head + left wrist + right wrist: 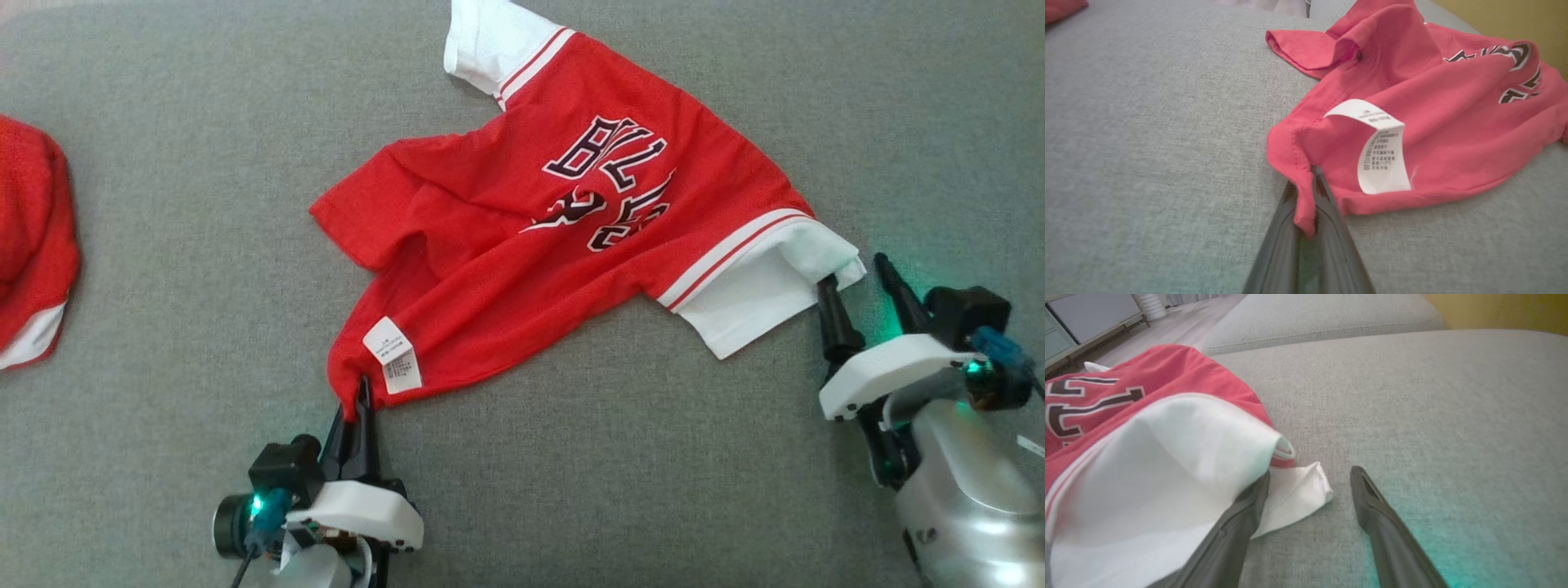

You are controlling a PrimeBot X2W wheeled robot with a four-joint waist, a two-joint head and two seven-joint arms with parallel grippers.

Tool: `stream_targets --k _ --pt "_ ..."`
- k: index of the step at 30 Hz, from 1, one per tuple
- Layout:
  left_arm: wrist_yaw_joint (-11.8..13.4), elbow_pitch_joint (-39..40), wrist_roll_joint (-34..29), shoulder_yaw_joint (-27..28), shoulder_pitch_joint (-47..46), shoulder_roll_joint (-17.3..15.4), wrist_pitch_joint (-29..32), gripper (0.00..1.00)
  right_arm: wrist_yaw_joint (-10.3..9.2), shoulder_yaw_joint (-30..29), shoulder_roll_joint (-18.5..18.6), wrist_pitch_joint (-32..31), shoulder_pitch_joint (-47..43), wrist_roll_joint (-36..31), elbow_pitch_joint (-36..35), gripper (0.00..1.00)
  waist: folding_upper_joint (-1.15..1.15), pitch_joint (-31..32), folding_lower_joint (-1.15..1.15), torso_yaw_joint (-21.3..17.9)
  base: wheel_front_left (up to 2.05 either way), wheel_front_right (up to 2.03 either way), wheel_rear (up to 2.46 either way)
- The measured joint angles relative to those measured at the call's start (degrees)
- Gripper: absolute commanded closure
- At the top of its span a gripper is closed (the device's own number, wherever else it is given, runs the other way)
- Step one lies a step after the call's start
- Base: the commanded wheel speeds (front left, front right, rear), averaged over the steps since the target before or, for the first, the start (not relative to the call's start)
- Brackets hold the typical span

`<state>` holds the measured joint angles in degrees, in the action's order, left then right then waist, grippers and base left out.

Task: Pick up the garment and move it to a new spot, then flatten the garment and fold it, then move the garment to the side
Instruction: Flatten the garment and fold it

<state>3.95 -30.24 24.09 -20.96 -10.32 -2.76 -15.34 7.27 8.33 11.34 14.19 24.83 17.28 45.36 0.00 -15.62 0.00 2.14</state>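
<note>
my left end effector (363, 388) is clenched on the red garment's (506, 245) hem corner, with the label (393, 357) at its 1 o'clock. my right end effector (854, 273) gapes wide, one finger touching the white sleeve (759, 294) at the garment's 4 o'clock. it's all spread on the grey couch (204, 204).

Our left tool (362, 390) and right tool (854, 272) have long dark tapered fingers (833, 320), white housings (359, 510), green lights (258, 502) and blue cable plugs (998, 346); our right forearm (967, 490) is silver.
</note>
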Motion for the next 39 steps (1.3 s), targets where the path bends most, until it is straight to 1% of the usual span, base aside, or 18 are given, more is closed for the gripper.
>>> stream_targets --k 5,7,15,19,25,29,36,37,38,39 --pt "-0.5 0.1 0.0 -1.1 0.1 0.0 0.2 1.00 0.00 -2.6 0.5 0.0 -3.7 0.3 -9.5 0.00 0.00 0.5 0.00 -0.1 0.00 0.00 0.00" --pt "-1.0 0.1 0.0 -1.4 0.4 0.0 0.2 1.00 0.00 -3.4 0.5 0.0 -5.6 0.2 -11.8 0.00 0.00 0.9 0.00 -0.1 0.00 0.00 0.00" --pt "-1.5 0.2 0.0 -2.7 1.2 0.0 0.2 1.00 0.00 -3.8 0.6 0.0 -9.9 -0.7 -13.6 0.00 0.00 1.2 0.00 1.0 0.00 0.00 0.00" --pt "-1.5 0.2 0.0 -2.7 1.2 0.0 0.2 1.00 0.00 -3.9 0.7 0.0 -10.0 -0.7 -13.3 0.00 0.00 1.2 0.00 1.8 0.00 0.00 0.00" --pt "-1.5 0.2 -0.1 -2.6 1.2 0.0 0.4 1.00 0.00 -4.8 0.7 0.0 -8.6 -3.0 -7.7 0.00 0.00 1.0 0.00 2.6 0.00 0.00 0.00" --pt "-1.5 0.5 -0.5 -2.6 1.2 0.0 0.4 1.00 0.00 -5.4 0.7 0.0 -6.2 -3.7 -5.9 0.00 0.00 0.7 0.00 3.0 0.00 0.00 0.00" --pt "-1.4 0.9 -0.5 -2.6 1.2 0.1 0.4 1.00 0.00 -5.6 0.4 0.6 -3.6 -2.8 -1.5 0.00 0.00 -0.1 0.00 3.3 0.00 0.00 0.00" --pt "-1.4 0.9 -0.5 -2.6 1.2 0.1 0.4 1.00 0.00 -5.3 0.4 0.6 -3.1 -2.4 -0.9 0.20 0.00 -0.2 -0.01 3.3 0.00 0.00 0.00" --pt "-1.4 1.0 -0.5 -2.6 1.2 0.1 0.4 1.00 0.00 -5.0 0.4 0.7 -2.6 -1.9 -0.6 0.53 0.00 -0.3 0.00 3.3 0.00 0.00 0.00" --pt "-1.4 1.0 -0.5 -2.6 1.2 0.1 0.4 1.00 0.00 -4.7 0.4 0.7 -2.1 -1.4 -0.3 0.90 0.00 -0.4 0.00 3.3 0.00 0.00 0.00"
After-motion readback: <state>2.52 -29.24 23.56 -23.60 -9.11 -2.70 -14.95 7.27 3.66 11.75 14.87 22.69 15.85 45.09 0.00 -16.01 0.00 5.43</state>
